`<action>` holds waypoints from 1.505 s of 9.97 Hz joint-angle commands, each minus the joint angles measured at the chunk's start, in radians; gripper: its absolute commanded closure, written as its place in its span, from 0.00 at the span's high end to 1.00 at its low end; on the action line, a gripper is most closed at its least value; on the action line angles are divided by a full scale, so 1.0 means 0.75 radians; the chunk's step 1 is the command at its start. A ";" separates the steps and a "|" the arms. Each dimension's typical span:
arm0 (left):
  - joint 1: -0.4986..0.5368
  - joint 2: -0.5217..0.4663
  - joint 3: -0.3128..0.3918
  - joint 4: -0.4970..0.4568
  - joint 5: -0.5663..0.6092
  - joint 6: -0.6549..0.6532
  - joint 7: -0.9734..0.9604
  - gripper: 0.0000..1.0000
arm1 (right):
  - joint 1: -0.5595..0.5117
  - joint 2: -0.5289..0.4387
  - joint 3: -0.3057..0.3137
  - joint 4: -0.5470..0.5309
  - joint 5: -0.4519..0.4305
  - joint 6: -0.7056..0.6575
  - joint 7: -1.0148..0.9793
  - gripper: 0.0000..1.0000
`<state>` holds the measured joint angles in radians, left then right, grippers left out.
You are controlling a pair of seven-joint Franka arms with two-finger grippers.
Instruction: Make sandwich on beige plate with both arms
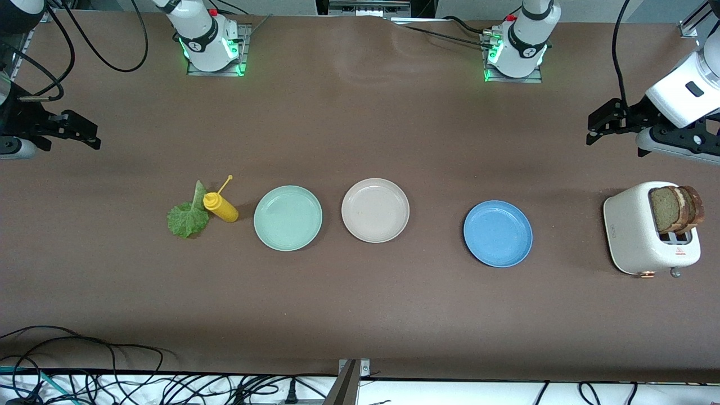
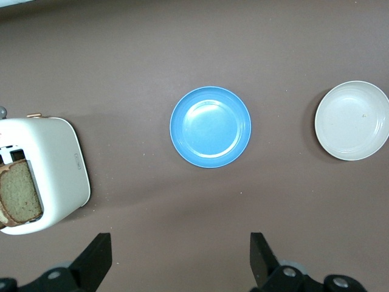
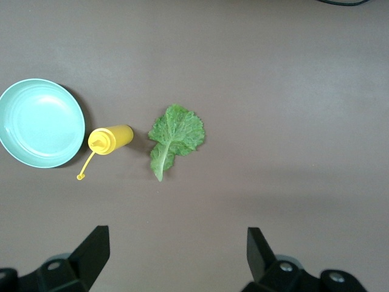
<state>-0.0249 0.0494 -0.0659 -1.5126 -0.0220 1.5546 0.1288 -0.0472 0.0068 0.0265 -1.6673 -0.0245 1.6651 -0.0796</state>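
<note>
Three plates sit in a row across the middle of the front view: the mint green plate [image 1: 288,217], the beige plate [image 1: 375,210] at centre, bare, and the blue plate [image 1: 498,233] toward the left arm's end. No sandwich is built: the parts lie apart.

The lettuce leaf [image 1: 187,216] lies flat at mid-left of the frame, just beside the tipped yellow mustard bottle [image 1: 220,207], whose cap dangles on a thin strap. At the right edge stands the white toaster [image 1: 647,233] with two bread slices [image 1: 675,208] poking up from its slots. A small red warning label shows on the toaster's end face, and faint embossed lettering on its side; neither can be read.

The left gripper [image 1: 604,125] hangs at the right edge of the frame, over bare table, fingers spread wide and holding nothing. The right gripper [image 1: 79,134] hangs at the left edge, likewise wide apart and empty.

The left wrist view shows the toaster's slots from above, with the blue and beige plates, but no lettuce. The right wrist view shows the lettuce's pale stem, the bottle and the green plate; the beige plate is out of its frame.
</note>
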 commanded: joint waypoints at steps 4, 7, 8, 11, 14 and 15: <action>0.009 0.034 0.002 0.033 -0.036 -0.019 0.033 1.00 | -0.002 0.003 -0.001 0.012 0.020 -0.015 -0.008 1.00; 0.023 0.043 0.006 0.037 -0.030 -0.030 0.031 1.00 | -0.002 0.003 -0.001 0.012 0.022 -0.015 -0.006 1.00; 0.023 0.043 0.006 0.037 -0.030 -0.030 0.031 1.00 | -0.002 0.003 -0.001 0.010 0.020 -0.015 -0.008 1.00; 0.023 0.049 0.006 0.033 -0.032 -0.030 0.033 1.00 | -0.002 0.003 -0.001 0.006 0.020 -0.015 -0.002 1.00; 0.013 0.051 0.002 0.037 -0.010 -0.040 0.025 1.00 | -0.002 0.007 -0.001 0.006 0.022 -0.015 -0.006 1.00; 0.015 0.051 0.002 0.039 -0.009 -0.040 0.025 1.00 | -0.002 0.013 -0.001 0.006 0.022 -0.015 -0.004 1.00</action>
<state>-0.0146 0.0754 -0.0645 -1.5126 -0.0220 1.5480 0.1288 -0.0472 0.0116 0.0264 -1.6679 -0.0244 1.6634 -0.0796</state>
